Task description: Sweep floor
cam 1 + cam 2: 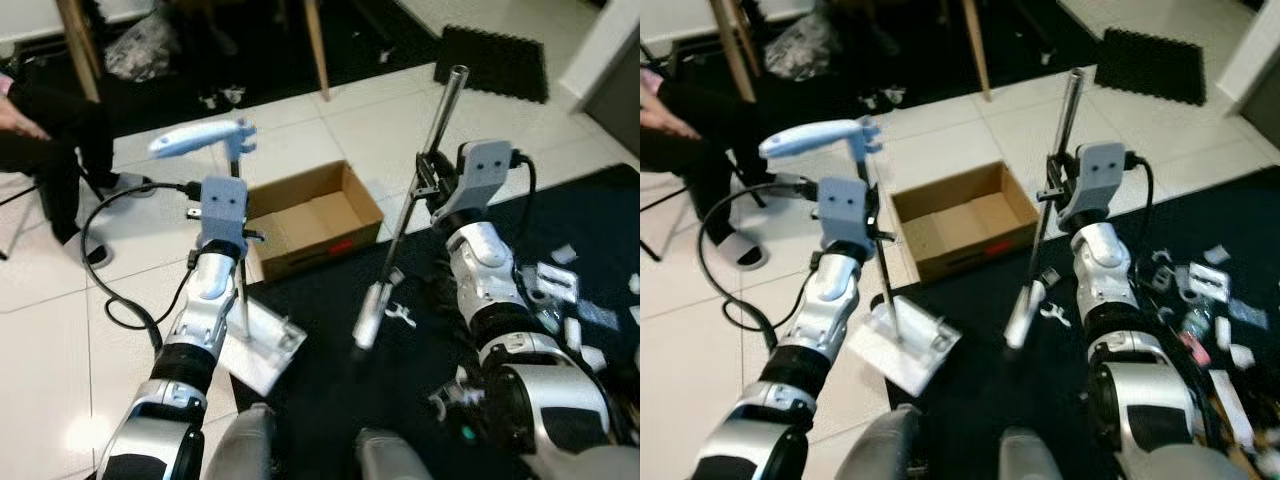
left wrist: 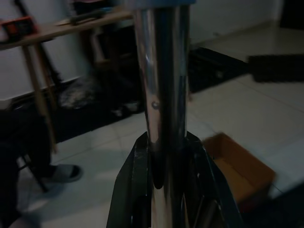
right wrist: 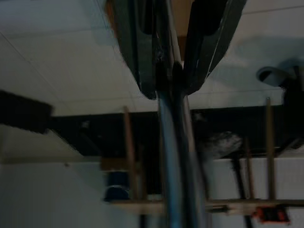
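Pinching metal poles — left fingers (image 2: 137, 190) on the dustpan (image 1: 902, 340), right fingers (image 3: 209, 42) on the broom (image 1: 1045, 225) — no writing legible.

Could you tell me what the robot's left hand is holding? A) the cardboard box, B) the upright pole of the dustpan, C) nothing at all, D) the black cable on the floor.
B: the left hand is shut on the dustpan pole, whose pan rests on the floor beside the box.
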Robot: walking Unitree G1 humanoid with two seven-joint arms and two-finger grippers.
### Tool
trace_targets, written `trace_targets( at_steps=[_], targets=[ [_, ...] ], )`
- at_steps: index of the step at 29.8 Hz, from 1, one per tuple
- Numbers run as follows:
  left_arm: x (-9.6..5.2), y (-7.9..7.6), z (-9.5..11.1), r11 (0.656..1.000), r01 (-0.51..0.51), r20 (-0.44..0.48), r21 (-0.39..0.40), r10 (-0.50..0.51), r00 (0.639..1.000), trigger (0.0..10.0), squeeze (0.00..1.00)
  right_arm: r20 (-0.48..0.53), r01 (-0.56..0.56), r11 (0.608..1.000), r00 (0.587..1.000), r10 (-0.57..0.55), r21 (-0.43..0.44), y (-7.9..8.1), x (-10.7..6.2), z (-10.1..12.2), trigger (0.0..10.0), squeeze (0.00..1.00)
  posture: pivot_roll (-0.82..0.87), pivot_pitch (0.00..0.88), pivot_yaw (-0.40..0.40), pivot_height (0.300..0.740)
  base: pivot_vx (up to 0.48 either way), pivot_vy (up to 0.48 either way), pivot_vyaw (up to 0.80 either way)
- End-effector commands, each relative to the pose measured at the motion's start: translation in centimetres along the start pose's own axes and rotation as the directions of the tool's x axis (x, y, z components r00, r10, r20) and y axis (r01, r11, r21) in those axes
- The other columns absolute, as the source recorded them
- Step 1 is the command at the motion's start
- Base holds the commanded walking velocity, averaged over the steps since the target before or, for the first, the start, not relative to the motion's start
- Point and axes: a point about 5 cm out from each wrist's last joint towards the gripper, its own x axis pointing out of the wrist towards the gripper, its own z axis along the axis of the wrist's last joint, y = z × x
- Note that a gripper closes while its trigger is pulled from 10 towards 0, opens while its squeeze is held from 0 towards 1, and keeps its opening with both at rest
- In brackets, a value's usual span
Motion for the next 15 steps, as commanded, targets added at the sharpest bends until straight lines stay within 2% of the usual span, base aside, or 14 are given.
trace_targets(
  at_steps=[1,4,15],
  targets=[
    [0.36,-0.13,1.07,1.0,0.011,0.055,0.029,-0.013,0.998,10.0,0.0,0.017,0.008,1.0,1.0,-0.008,0.004,-0.31,-0.17,0.2,10.0,0.0,0.02,0.069,0.013,0.74,0.382,0.0,0.0],
    [0.37,-0.12,1.05,1.0,0.009,0.053,0.03,-0.011,0.999,10.0,0.0,0.018,0.008,1.0,1.0,-0.008,0.004,-0.3,-0.18,0.2,10.0,0.0,0.02,0.071,0.015,0.74,0.35,0.0,0.0],
    [0.41,0.03,0.81,0.999,-0.002,0.037,0.035,0.001,0.999,10.0,0.0,0.017,0.009,1.0,1.0,-0.01,0.005,-0.29,-0.16,0.19,10.0,0.0,0.02,0.073,0.014,0.74,0.0,0.0,0.0]
  ],
)
